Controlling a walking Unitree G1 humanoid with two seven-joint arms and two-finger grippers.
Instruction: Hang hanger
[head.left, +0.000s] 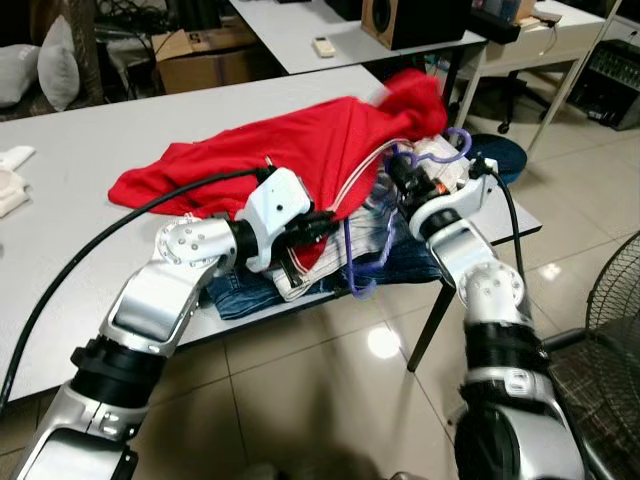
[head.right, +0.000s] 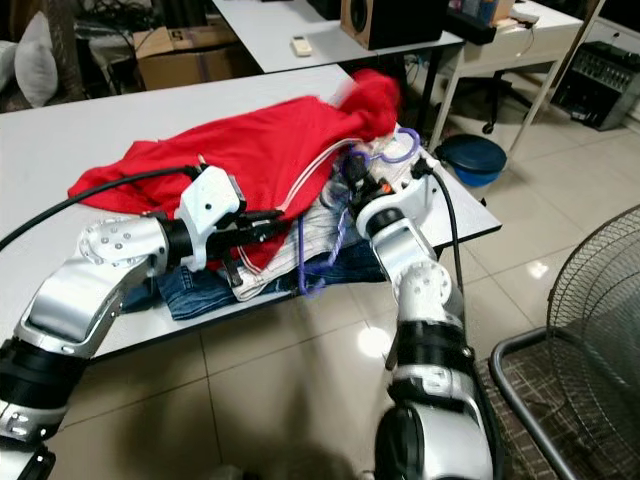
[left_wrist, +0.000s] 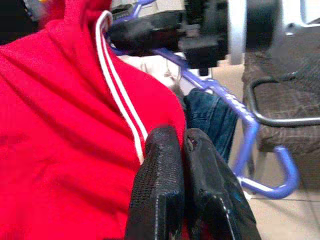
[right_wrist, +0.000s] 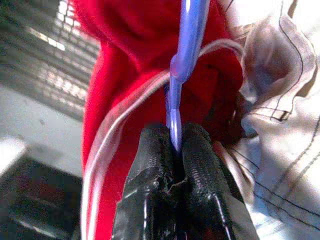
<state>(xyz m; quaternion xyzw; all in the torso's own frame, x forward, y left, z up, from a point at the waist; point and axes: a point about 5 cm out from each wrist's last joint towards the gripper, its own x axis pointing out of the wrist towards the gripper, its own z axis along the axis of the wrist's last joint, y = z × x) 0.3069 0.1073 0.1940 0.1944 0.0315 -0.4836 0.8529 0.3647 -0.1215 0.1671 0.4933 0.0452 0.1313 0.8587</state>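
Note:
A red shirt (head.left: 290, 150) with white stripes lies spread over a pile of clothes on the grey table (head.left: 90, 140). A purple hanger (head.left: 352, 262) is partly inside it; its hook (head.left: 458, 140) sticks out near the table's right edge and one arm hangs past the front edge. My left gripper (head.left: 320, 225) is shut on the red shirt's edge, and in the left wrist view its fingers (left_wrist: 157, 185) are pressed together against the cloth. My right gripper (head.left: 402, 168) is shut on the hanger's thin purple bar (right_wrist: 174, 127) next to the red fabric.
Blue jeans (head.left: 240, 295) and a white striped garment (head.left: 440, 160) lie under the shirt. A fan (head.left: 612, 300) stands at the right, with a blue bin (head.left: 505, 155) beyond the table corner. Behind is a second table with a speaker (head.left: 410, 20), and a cardboard box (head.left: 200, 55).

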